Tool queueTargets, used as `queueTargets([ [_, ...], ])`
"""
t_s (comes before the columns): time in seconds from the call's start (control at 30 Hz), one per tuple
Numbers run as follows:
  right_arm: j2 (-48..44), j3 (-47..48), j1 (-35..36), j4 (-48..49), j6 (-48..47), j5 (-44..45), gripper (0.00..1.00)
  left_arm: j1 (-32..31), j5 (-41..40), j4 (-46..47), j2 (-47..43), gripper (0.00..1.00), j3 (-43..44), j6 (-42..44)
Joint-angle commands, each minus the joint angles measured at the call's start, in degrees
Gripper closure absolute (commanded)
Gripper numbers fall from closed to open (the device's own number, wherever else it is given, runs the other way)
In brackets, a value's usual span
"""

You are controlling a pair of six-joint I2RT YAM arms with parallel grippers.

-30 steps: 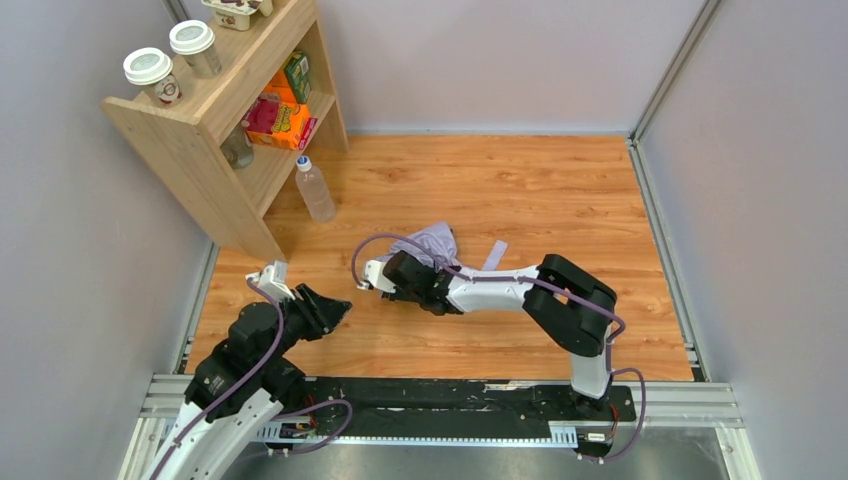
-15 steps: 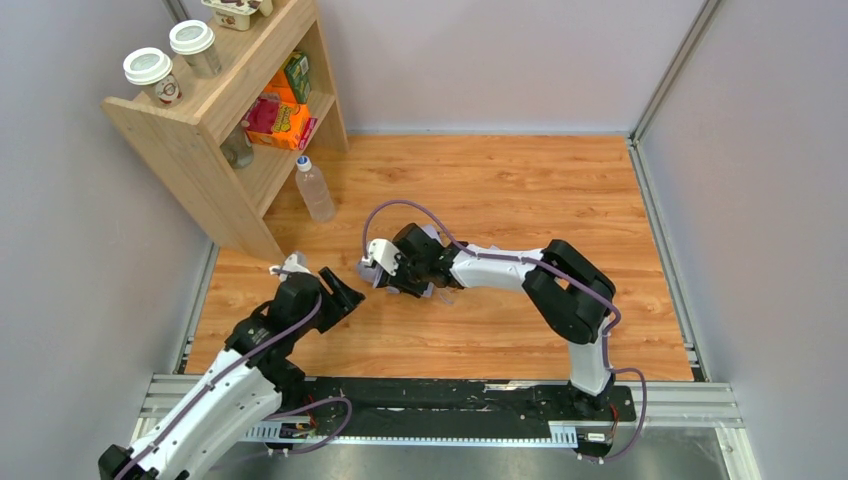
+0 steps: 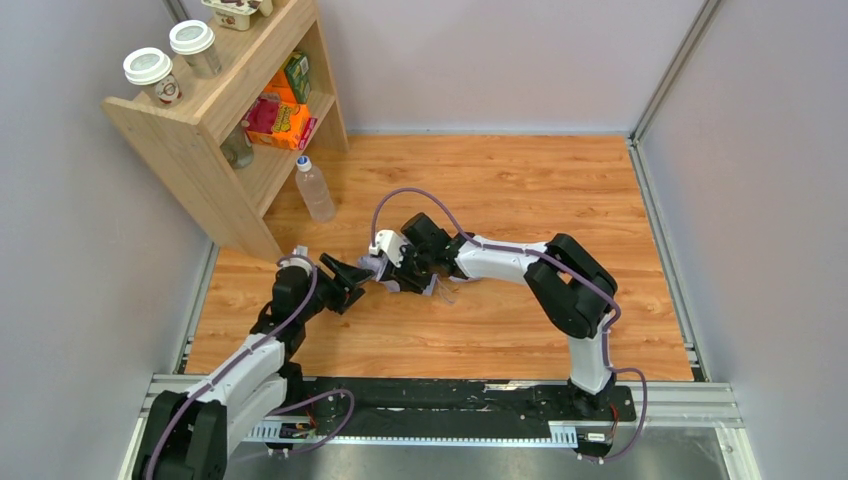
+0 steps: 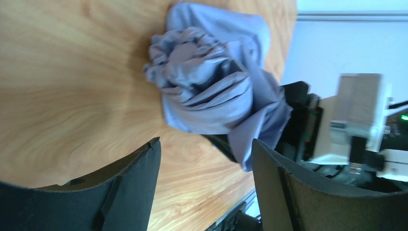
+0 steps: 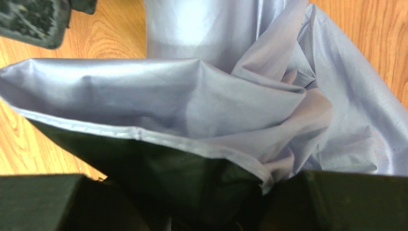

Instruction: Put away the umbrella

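Note:
The umbrella [image 4: 207, 91] is a bunched pale lavender bundle, its gathered end facing the left wrist camera. In the top view only a bit of its fabric [image 3: 380, 270] shows between the two grippers; the rest lies under the right arm. My right gripper [image 3: 398, 276] is shut on the umbrella, whose folds [image 5: 216, 106] fill the right wrist view above the dark fingers [image 5: 356, 202]. My left gripper [image 3: 352, 272] stands open just left of the bundle. In its own view its jaws [image 4: 206, 144] stand wide apart with nothing between them. Handle and shaft are hidden.
A wooden shelf [image 3: 215, 135] stands at the back left with two lidded cups [image 3: 148, 68] on top and snack boxes [image 3: 280, 120] inside. A clear bottle [image 3: 314, 189] stands on the floor beside it. Grey walls enclose the wooden floor [image 3: 520, 190].
My left arm has stretched forward and right toward the umbrella and its jaws have spread wider. The right gripper has stayed in nearly the same place.

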Motion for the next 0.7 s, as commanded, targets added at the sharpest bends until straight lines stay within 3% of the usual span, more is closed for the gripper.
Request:
queueTargets([
  [0.0, 8.1, -3.7, 0.9, -15.0, 4.4, -8.5, 1.00, 0.5, 1.3, 16.5, 3.0, 0.24, -1.0, -1.0],
  [0.33, 8.0, -3.1, 0.5, -15.7, 4.3, -8.9, 1.00, 0.5, -2.7, 20.9, 14.4, 0.24, 2.9, -5.6],
  [0.67, 8.0, -2.0, 0.5, -16.0, 4.0, -9.3, 1.00, -0.4, 0.8, 35.4, 37.0, 0.23, 5.9, -7.0],
])
